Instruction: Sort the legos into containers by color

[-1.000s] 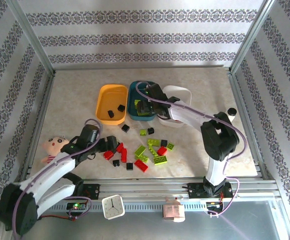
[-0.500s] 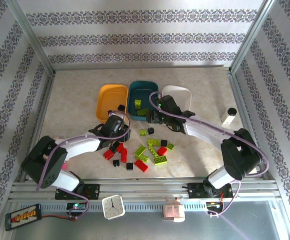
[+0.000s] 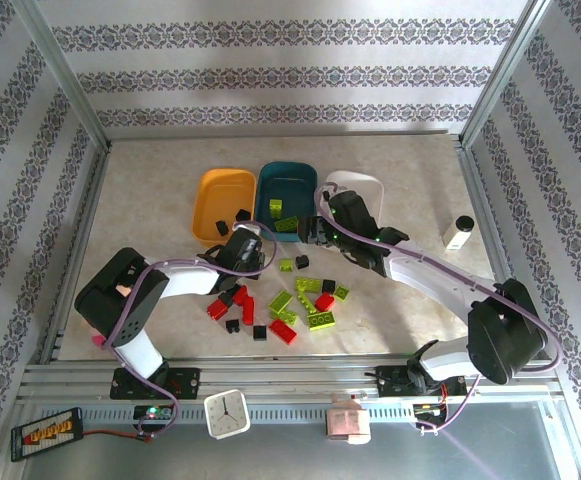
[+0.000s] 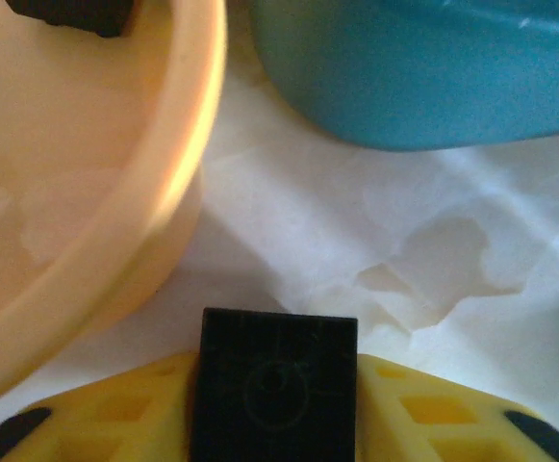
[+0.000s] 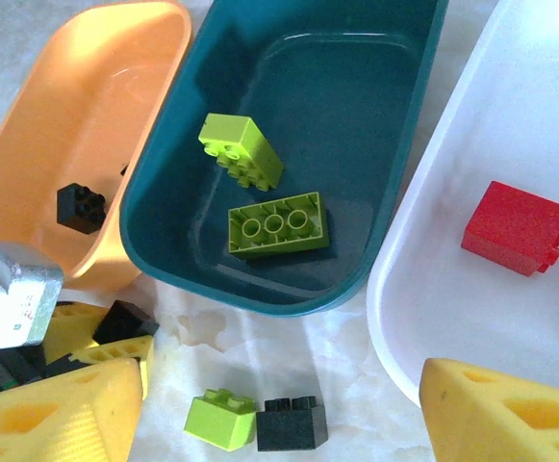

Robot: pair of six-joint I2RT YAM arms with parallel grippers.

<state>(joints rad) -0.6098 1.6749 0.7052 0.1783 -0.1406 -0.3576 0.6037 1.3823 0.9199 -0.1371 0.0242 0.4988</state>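
Pinching a black lego [image 4: 274, 371]: left gripper [image 4: 275, 423]; right gripper [image 5: 281, 409] spread wide.

Pale marbled tabletop [image 3: 150, 180], striped floral-patterned walls [image 3: 270, 80], aluminium frame rails [image 3: 290, 375], soft even light

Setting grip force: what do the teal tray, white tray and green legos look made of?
Teal tray: opaque moulded plastic, glossy, with light streaks on its wall. White tray: probably plastic too, smooth and milky with a rounded rim, maybe translucent. Green legos: hard plastic, slight sheen, crisp moulded studs.
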